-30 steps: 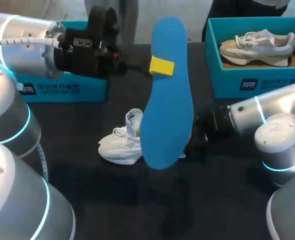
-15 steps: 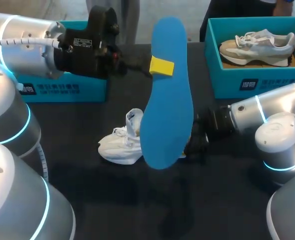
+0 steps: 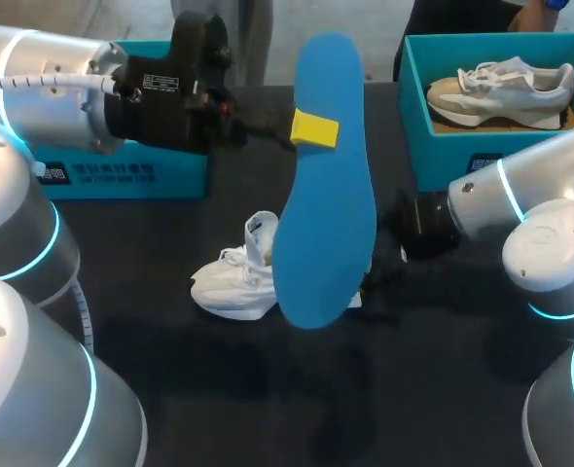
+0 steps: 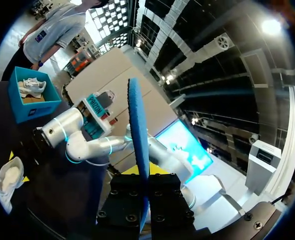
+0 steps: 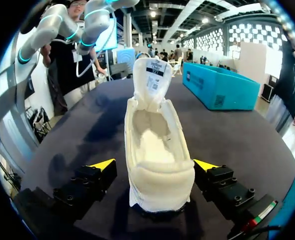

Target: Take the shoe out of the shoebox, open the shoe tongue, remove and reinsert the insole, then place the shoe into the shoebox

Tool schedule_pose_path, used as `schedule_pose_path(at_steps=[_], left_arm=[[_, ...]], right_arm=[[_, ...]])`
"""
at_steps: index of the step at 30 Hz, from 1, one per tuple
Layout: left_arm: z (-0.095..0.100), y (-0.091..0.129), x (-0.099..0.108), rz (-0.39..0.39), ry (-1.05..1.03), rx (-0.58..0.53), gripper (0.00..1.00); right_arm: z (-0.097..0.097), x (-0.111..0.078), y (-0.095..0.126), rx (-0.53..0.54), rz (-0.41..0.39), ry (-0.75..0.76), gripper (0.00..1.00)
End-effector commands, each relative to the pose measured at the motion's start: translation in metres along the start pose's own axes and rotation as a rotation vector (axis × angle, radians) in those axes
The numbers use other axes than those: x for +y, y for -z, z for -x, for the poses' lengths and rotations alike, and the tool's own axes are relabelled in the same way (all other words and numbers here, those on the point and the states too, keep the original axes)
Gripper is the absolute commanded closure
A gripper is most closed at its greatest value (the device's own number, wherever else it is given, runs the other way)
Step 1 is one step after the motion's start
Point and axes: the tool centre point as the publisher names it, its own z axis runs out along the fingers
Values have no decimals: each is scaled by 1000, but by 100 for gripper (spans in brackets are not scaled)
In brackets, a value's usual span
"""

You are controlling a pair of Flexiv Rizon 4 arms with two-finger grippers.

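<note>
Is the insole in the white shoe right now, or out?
Out. The left hand grips the blue insole in the air, and the white shoe below shows an empty inside.

White shoe (image 5: 157,145): upright on table, tongue pulled up, heel between right gripper's (image 5: 154,165) spread fingers. Blue insole (image 3: 326,195): clamped edgewise in left gripper (image 4: 143,182), raised. Teal shoebox (image 5: 220,87): ahead of right gripper, well apart.

My right arm (image 3: 520,195) has lifted and drawn a little back, away from the heel of the shoe (image 3: 231,282). Its wrist now stands higher behind the right gripper (image 5: 154,165) than half a second ago. The move came only in the last half second.
</note>
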Motion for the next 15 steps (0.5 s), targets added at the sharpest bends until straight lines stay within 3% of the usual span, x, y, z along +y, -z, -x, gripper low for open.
schedule_pose_path(at_steps=[1,13,15], left_arm=[[0,0,1,-1,0,-1,100],[0,0,1,-1,0,-1,100],[0,0,1,-1,0,-1,100]], right_arm=[[-7,18,13,-24,-197,-14,0],[-4,34,14,-62,-515,-59,0],[-4,37,14,-83,-537,-44,0]])
